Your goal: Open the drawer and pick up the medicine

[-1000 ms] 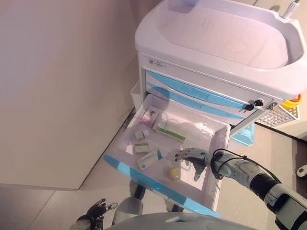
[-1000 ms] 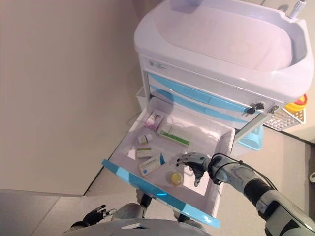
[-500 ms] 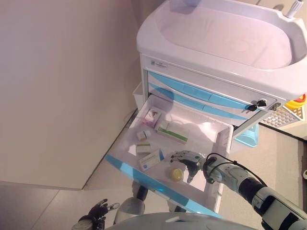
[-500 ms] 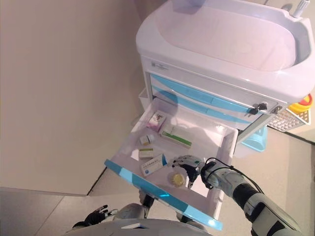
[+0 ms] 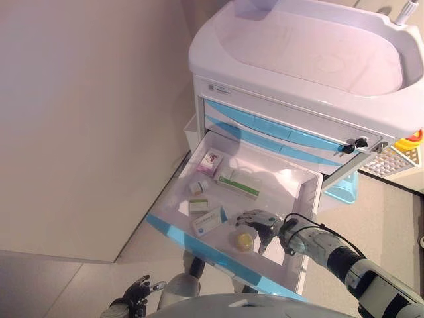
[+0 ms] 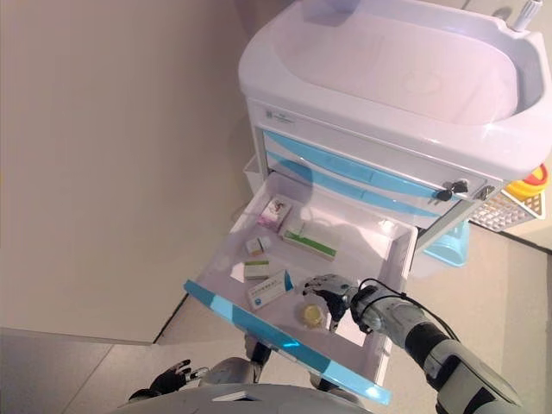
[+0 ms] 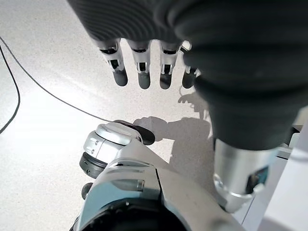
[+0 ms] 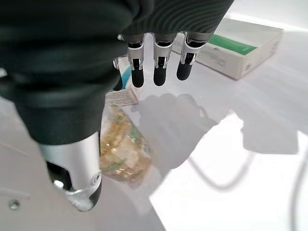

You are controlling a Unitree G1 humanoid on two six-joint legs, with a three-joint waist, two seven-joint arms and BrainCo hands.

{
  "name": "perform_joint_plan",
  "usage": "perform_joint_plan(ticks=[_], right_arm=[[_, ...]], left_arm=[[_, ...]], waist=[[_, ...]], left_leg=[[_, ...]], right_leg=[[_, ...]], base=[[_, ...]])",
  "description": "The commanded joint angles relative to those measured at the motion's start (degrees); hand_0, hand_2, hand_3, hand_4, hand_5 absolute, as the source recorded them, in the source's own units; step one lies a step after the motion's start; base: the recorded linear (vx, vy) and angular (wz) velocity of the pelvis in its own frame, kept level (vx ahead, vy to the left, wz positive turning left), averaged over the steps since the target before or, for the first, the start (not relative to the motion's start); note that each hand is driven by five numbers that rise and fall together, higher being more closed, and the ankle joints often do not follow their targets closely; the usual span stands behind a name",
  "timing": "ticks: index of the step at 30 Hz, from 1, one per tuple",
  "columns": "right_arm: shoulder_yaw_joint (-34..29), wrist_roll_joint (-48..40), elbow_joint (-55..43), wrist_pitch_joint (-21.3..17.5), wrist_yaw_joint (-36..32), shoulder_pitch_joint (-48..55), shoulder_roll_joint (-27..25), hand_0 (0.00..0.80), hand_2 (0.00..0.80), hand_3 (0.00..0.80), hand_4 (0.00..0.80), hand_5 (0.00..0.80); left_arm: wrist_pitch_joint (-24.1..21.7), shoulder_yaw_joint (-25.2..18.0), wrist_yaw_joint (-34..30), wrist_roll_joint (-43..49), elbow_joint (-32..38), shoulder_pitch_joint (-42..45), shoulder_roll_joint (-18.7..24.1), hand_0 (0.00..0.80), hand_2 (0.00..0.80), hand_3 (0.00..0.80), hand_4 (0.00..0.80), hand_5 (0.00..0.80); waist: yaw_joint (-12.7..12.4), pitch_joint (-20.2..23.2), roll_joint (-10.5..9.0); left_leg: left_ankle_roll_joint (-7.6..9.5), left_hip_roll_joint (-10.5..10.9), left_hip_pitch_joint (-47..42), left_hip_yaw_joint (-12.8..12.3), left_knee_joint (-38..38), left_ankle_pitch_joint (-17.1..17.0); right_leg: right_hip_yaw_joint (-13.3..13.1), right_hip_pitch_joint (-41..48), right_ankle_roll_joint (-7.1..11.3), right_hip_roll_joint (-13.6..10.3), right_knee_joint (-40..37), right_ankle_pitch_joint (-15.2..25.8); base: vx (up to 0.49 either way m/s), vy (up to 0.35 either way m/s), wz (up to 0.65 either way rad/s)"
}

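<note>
From the left eye view, a white plastic medical cart with pale blue drawer fronts (image 5: pixel 285 136) stands against a plain beige wall (image 5: pixel 79 119) on a light speckled floor (image 5: pixel 46 285), its moulded white top tray (image 5: pixel 311 46) bare. Its lowest white drawer with a blue front strip (image 5: pixel 173 232) is pulled fully out, and inside lie the medicines: a small pink-and-white box (image 5: pixel 210 161) at the back, a long white box with a green stripe (image 5: pixel 236 183) beside it, a small white bottle and a small white box nearer the front, a white box with blue print (image 5: pixel 208 220), and a small round yellowish packet (image 5: pixel 244 240) near the front edge. The right hand (image 5: pixel 260 220) hangs over the drawer floor just beside that yellowish packet, fingers spread and relaxed, gripping nothing. To the cart's right a red and yellow object (image 5: pixel 409 140) sits by a perforated white basket (image 5: pixel 389 161). In the right eye view the left hand (image 6: pixel 172 377) shows low down by the floor, well apart from the cart. The left wrist view shows that hand's fingers (image 7: pixel 142 72) straight and loose above the speckled floor, holding nothing. The right wrist view shows the right hand's fingers (image 8: pixel 160 67) extended over the glossy white drawer floor, with the yellowish packet close beneath the palm; whether thumb or palm touches it is hard to tell.
</note>
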State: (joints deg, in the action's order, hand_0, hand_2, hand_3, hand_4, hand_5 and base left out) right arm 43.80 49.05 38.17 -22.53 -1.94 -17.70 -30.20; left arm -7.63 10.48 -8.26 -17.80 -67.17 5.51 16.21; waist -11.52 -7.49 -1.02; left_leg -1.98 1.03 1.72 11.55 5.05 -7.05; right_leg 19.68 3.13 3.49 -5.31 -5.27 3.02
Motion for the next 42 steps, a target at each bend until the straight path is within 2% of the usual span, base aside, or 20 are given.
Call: perform_joint_plan(ticks=[1, 14, 42], right_arm=[[3.9, -0.3, -1.7, -1.3, 0.3, -1.3, 0.4, 0.0, 0.0, 0.0, 0.0, 0.0], [5.7, -1.0, -0.8, -3.6, -0.9, -1.2, 1.3, 0.0, 0.0, 0.0, 0.0, 0.0], [6.9, 0.0, 1.1, -2.4, 0.9, -1.1, 2.5, 0.0, 0.0, 0.0, 0.0, 0.0]], left_arm=[[-0.9, 1.9, -0.1, 2.1, -3.3, -3.9, 0.1, 0.0, 0.0, 0.0, 0.0, 0.0], [-0.9, 2.1, 0.0, 2.4, -3.5, -4.1, 0.3, 0.0, 0.0, 0.0, 0.0, 0.0], [-1.5, 2.4, -0.1, 2.6, -4.0, -4.2, 0.3, 0.0, 0.0, 0.0, 0.0, 0.0]], waist=[[-1.8, 0.0, -1.87], [-2.2, 0.2, -2.22], [-2.7, 0.3, -2.3]], left_leg=[[0.33, 2.1, 0.8, -1.2, 0.0, 1.8], [0.41, 2.1, 0.9, -0.8, 0.0, 1.8], [0.44, 2.2, 1.0, -0.4, 0.0, 1.7]], right_leg=[[0.0, -0.9, 0.37, 0.0, 3.3, -1.2], [0.3, -0.9, 0.38, 0.1, 3.1, -1.1], [0.6, -0.8, 0.32, 0.2, 2.9, -1.1]], base=[[0.0, 0.0, 0.0], [0.0, 0.0, 0.0], [0.001, -0.001, 0.01]])
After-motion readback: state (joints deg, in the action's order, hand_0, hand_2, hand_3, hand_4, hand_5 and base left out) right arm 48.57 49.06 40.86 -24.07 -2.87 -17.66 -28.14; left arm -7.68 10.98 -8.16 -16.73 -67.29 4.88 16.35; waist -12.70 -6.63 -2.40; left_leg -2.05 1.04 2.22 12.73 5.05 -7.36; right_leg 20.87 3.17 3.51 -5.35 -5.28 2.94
